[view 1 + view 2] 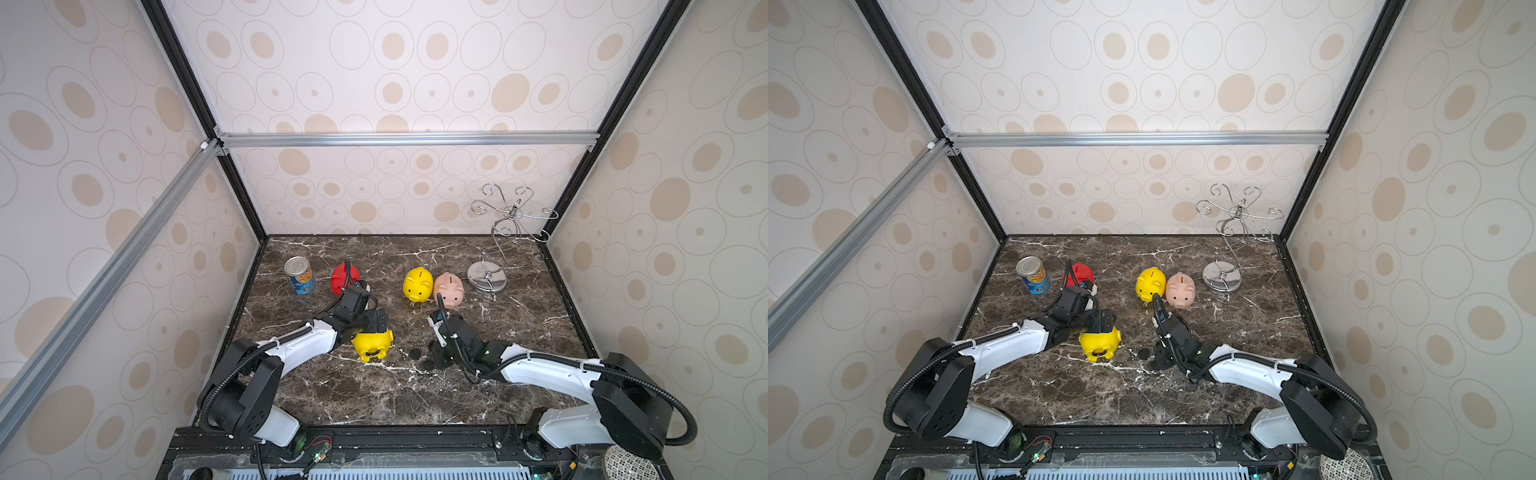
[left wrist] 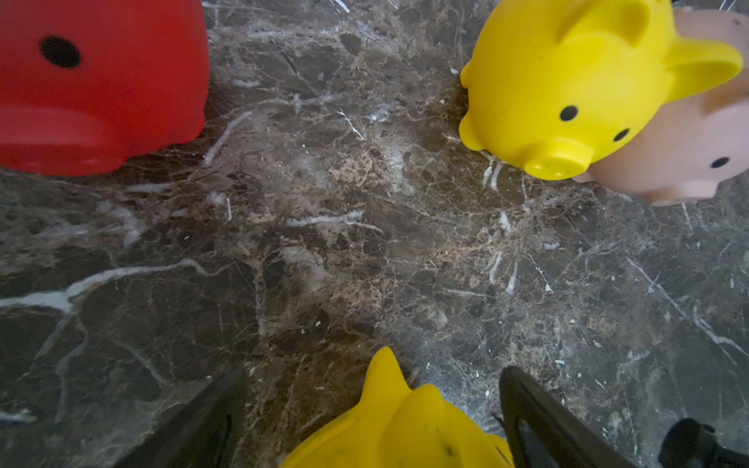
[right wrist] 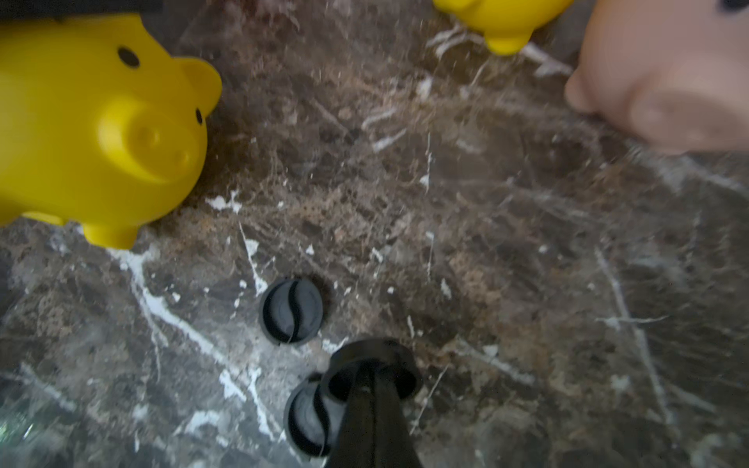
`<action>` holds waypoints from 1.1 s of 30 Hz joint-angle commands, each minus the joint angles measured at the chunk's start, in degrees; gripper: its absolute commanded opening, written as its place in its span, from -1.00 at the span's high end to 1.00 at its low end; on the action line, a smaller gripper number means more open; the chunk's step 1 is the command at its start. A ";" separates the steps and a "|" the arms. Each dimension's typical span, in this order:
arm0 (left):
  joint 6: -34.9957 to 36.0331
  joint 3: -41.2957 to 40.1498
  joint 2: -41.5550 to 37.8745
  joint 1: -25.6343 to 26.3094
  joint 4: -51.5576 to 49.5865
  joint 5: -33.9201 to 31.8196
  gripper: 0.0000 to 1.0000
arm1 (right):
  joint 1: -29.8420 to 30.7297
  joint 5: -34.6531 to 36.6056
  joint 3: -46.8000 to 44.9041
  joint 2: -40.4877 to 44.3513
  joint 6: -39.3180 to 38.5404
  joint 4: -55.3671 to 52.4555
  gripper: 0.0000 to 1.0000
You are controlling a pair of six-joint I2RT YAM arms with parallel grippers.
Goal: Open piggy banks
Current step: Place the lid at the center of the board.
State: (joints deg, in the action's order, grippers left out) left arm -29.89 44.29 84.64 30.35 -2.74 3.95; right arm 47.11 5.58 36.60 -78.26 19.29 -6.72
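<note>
A: Where is the left gripper (image 2: 373,375)?
B: Over the near yellow pig (image 1: 372,344), fingers spread to either side of it. That pig lies tipped over, nearer the robot than the can (image 1: 299,276), and its belly hole (image 1: 376,353) is open.
A: And the right gripper (image 3: 371,379)?
B: Its fingers are pressed together, pinching a black plug (image 3: 364,349). Two loose plugs (image 3: 291,311) lie on the table (image 1: 374,395) just beside it, well apart from the can, past the tipped pig.
A: The other pigs?
B: The red pig (image 1: 338,280) is just beside the can. The far yellow pig (image 1: 417,284) and the pink pig (image 1: 453,286) stand upright, touching, farther from the can, beyond the red one.
A: Is the red one open?
B: I cannot tell. A cable (image 1: 347,270) crosses it.
</note>
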 commanded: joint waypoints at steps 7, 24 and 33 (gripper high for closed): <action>-0.87 -1.55 -4.02 0.04 -0.95 0.36 -0.97 | -2.04 -5.11 6.20 -5.31 2.95 -13.67 0.89; -7.53 -8.18 -14.73 -1.91 0.73 -7.52 -1.00 | 10.87 -4.26 13.39 -2.57 1.81 -9.35 0.19; -10.97 -12.88 -24.42 -7.22 -0.38 -9.06 -1.00 | 13.46 -0.37 26.43 -16.52 -0.82 -8.29 -0.32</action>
State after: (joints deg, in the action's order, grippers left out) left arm -38.83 31.77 62.52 23.86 -2.46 -3.66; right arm 60.64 1.69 60.31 -93.58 19.62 -15.00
